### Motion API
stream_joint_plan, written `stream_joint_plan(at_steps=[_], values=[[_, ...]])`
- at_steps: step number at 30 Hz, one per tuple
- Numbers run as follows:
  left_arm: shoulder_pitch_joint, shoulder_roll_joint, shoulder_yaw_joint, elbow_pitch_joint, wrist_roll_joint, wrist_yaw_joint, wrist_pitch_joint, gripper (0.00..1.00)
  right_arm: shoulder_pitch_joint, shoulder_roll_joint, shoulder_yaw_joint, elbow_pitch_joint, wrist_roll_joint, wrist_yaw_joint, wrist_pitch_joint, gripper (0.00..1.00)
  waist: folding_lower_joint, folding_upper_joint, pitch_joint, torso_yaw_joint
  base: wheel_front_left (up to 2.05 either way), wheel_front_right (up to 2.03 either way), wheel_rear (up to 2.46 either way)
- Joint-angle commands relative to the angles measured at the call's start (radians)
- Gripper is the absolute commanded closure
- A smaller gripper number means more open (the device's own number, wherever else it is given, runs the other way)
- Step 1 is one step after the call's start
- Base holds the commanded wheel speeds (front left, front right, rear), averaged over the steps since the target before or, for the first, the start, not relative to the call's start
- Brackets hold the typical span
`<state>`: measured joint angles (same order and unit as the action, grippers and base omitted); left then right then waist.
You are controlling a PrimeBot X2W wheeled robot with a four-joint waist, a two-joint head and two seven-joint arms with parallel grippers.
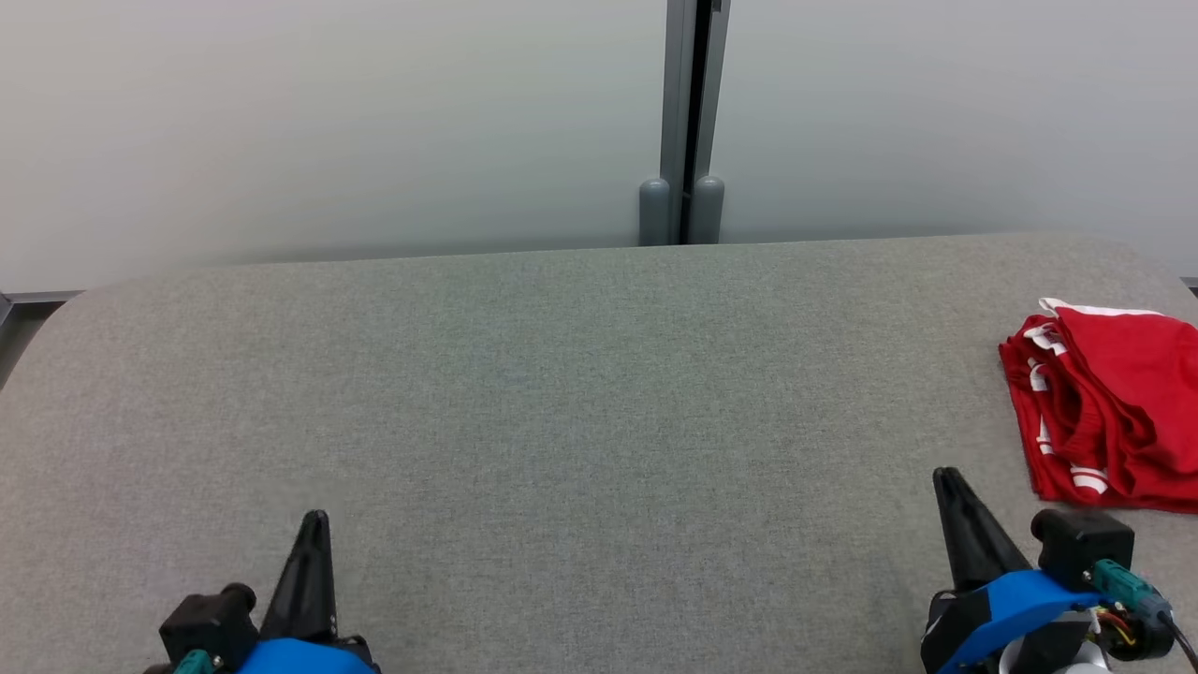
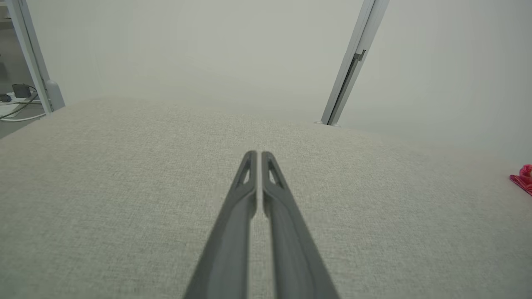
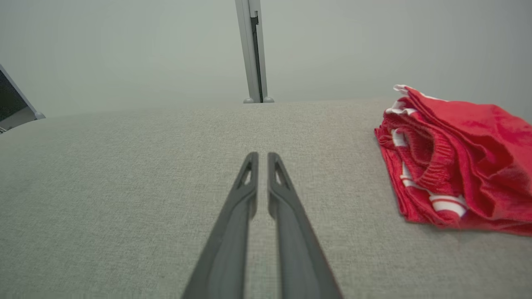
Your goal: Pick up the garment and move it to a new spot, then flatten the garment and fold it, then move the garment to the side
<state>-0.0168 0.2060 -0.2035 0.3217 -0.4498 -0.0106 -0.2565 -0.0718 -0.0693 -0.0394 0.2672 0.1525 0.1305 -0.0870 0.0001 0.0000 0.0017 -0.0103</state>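
**Q:** What surface is shown, and what room surrounds it?

**A:** A broad table (image 1: 562,374) covered in grey woven fabric, its far corners rounded. Behind it rise pale, plain wall panels (image 1: 328,122), joined by a grey upright post (image 1: 691,112) with two rounded caps (image 1: 655,211) at its foot. In the left wrist view a second post (image 2: 31,54) stands at the far left, with cables (image 2: 16,110) lying on a pale surface beside it.

**Q:** Where does the garment lie?

**A:** The red garment (image 1: 1114,412), white-striped and with a gathered waistband, lies bunched in loose folds on the table's right side, running out past the head view's right edge. It is near the right gripper (image 1: 945,476), ahead of it and to its right, not touching; it is well apart from the left gripper (image 1: 316,520).

**Q:** How do the tools stand?

**A:** Left gripper at lower left, right gripper at lower right, both pointing toward the far wall over bare fabric. Each pair of dark fingers is drawn narrow, a thin gap between them; nothing is held.
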Motion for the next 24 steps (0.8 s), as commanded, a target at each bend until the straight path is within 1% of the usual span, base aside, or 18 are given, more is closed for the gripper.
stream_joint_plan(at_steps=[1, 18, 23, 24], values=[[0.011, -0.005, -0.002, 0.010, -0.003, 0.000, 0.001, 1.00, 0.002, 0.001, -0.001, 0.013, 0.003, 0.000, 0.004, 1.00, 0.0000, 0.0000, 0.000, 0.000, 0.00, 0.00, 0.00], [-0.012, -0.039, 0.068, -0.006, -0.254, -0.027, 0.082, 1.00, -0.008, 0.005, -0.019, 0.008, 0.319, 0.000, 0.049, 1.00, 0.0000, 0.0000, 0.000, 0.001, 0.00, 0.00, 0.00], [-0.018, -0.047, 0.087, -0.012, -0.321, -0.034, 0.103, 1.00, -0.010, 0.006, -0.022, 0.004, 0.403, 0.000, 0.059, 1.00, 0.0000, 0.0000, 0.000, 0.002, 0.00, 0.00, 0.00], [-0.018, -0.047, 0.087, -0.012, -0.321, -0.034, 0.103, 1.00, -0.010, 0.006, -0.022, 0.004, 0.403, 0.000, 0.059, 1.00, 0.0000, 0.0000, 0.000, 0.002, 0.00, 0.00, 0.00]])
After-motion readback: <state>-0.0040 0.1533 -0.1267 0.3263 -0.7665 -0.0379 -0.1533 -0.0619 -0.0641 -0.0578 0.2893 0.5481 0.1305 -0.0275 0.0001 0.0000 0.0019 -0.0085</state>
